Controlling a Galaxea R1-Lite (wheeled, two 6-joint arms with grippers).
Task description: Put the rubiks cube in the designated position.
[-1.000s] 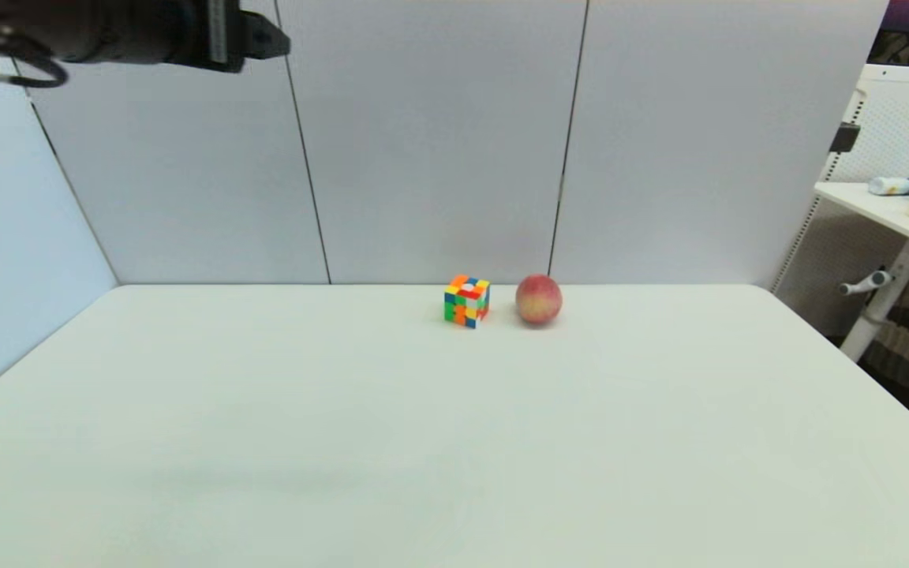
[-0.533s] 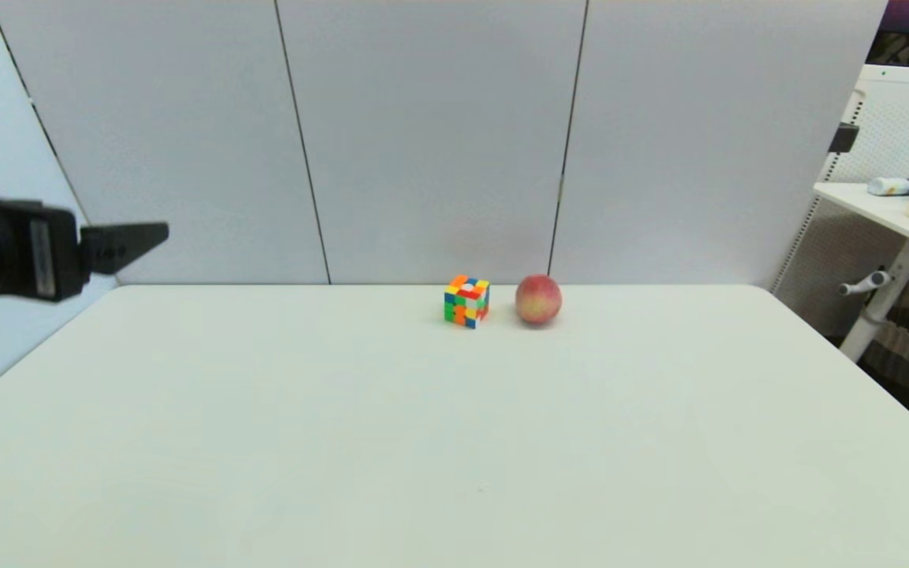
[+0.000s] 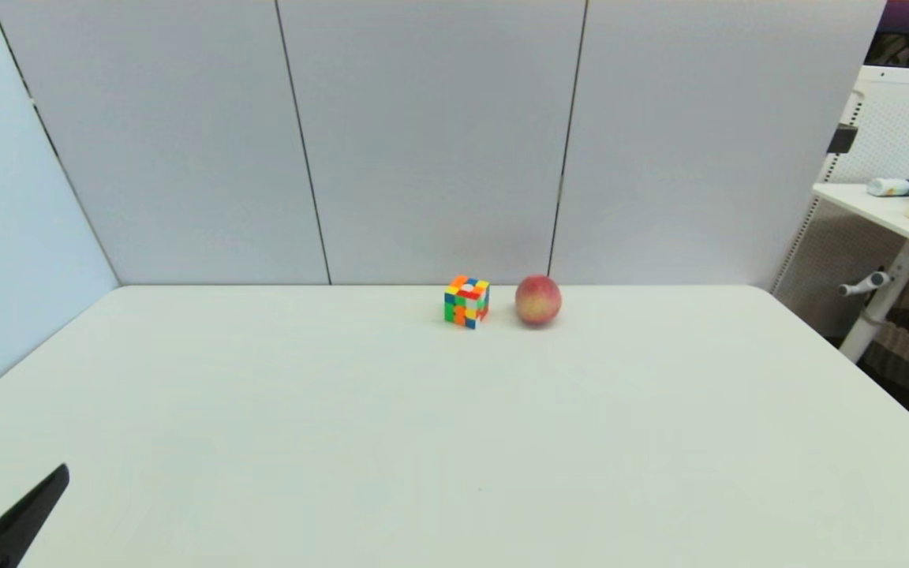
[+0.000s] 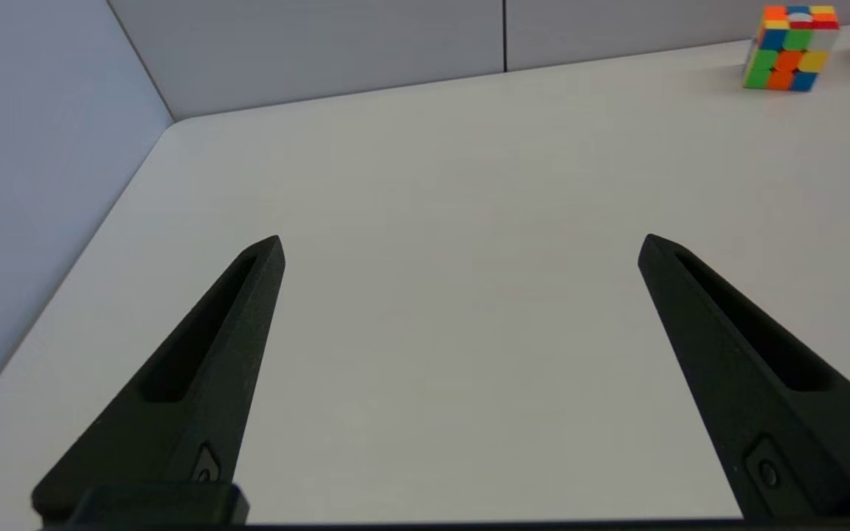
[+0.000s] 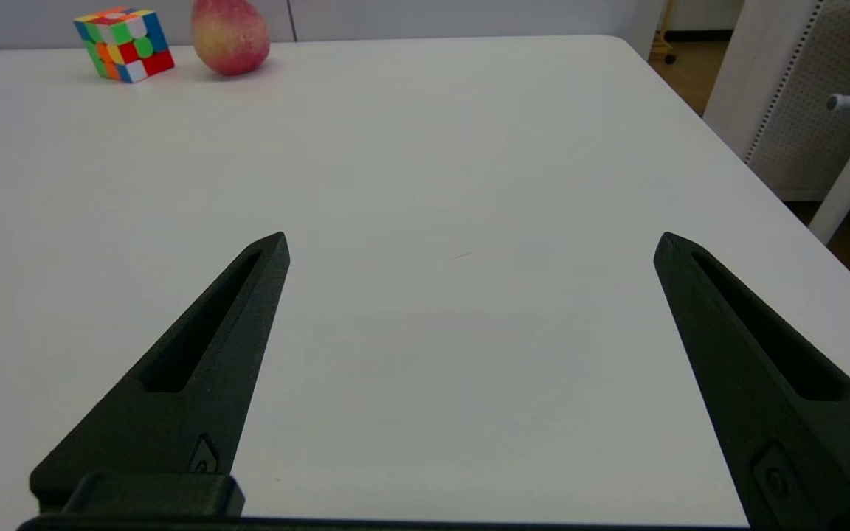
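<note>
the left gripper [image 4: 460, 247] is being shown as two long matte black fingers [image 4: 204, 369], each tapering to a blunt point, with an elongated recessed slot along its length and a small screw near its base. the right gripper [image 5: 471, 243] is being shown in the same black, slotted, wedge-shaped form, with a dark crossbar at its base.

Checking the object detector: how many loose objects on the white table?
2. The rubiks cube sits near the table's far edge at centre; the peach is just right of it, not touching. Nothing seems hidden.
</note>
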